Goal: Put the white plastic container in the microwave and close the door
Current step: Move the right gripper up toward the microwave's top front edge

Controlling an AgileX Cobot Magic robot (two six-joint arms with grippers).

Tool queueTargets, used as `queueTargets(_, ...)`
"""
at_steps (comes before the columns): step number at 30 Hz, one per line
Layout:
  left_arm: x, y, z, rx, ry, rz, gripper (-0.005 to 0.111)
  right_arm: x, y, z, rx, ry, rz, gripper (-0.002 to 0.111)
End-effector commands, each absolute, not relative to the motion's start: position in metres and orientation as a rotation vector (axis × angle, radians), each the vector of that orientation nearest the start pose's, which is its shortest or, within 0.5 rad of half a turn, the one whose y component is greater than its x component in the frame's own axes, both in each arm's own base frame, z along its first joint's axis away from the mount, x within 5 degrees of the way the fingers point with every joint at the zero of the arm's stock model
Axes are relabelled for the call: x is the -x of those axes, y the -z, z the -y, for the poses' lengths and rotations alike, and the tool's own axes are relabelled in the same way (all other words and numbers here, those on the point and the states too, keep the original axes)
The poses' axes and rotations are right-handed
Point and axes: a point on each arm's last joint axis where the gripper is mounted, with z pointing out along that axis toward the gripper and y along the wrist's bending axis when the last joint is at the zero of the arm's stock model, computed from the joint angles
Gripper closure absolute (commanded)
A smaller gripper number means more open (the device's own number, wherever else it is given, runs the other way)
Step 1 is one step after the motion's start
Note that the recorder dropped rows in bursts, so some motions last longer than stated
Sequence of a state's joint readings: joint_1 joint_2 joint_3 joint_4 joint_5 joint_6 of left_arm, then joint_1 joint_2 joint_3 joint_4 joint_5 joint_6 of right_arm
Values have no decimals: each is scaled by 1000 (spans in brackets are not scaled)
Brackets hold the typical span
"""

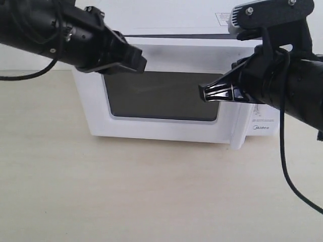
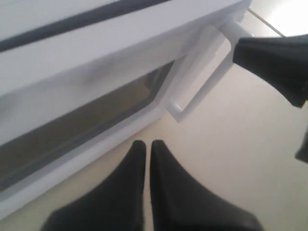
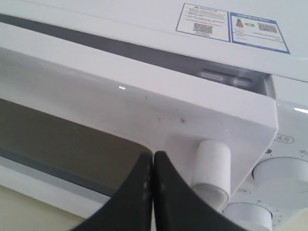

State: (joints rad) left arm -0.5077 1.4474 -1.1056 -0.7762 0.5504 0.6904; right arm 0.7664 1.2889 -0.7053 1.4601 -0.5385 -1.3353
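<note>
I read the door (image 1: 166,53) as ajar, with the right gripper (image 1: 203,93) nearer its handle (image 1: 236,126).
Exterior: on the microwave (image 1: 166,20) the vertical handle sits at the door's 3 o'clock, right gripper just beside it, left gripper (image 1: 137,60) at 10. Left wrist: jaws closed, empty. Right wrist: jaws closed, empty, the handle (image 3: 211,168) just beside them. I see the white plastic container nowhere; the dark window (image 1: 161,96) hides the cavity.

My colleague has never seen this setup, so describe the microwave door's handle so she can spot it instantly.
Find the white countertop microwave on the pale table. Its white door frames a dark rectangular window. The long white vertical bar handle stands off the door's right edge and is the only raised bar on the front.
</note>
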Motion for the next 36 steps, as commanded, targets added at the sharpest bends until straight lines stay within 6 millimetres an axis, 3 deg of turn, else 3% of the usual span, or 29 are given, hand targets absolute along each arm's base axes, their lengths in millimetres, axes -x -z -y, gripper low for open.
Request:
queueTargets(1, -233, -310, 166, -732, 684, -2147, 102, -226, -275, -147, 311, -54, -1898, 109)
queueTargets(12, -147, -313, 116, -645, 706, -2030, 102, -246, -264, -158, 328, 3, -1924, 109)
queueTargets(18, -114, -310, 96, -602, 715, -1969, 102, -248, -267, -156, 321, 44, -1899, 109)
queueTargets(29, -83, -299, 73, -573, 647, -2019, 102, -250, -268, -152, 305, 100, -1879, 109)
queueTargets(36, -75, -297, 63, -551, 581, -2061, 102, -258, -267, -141, 299, 92, -1897, 109)
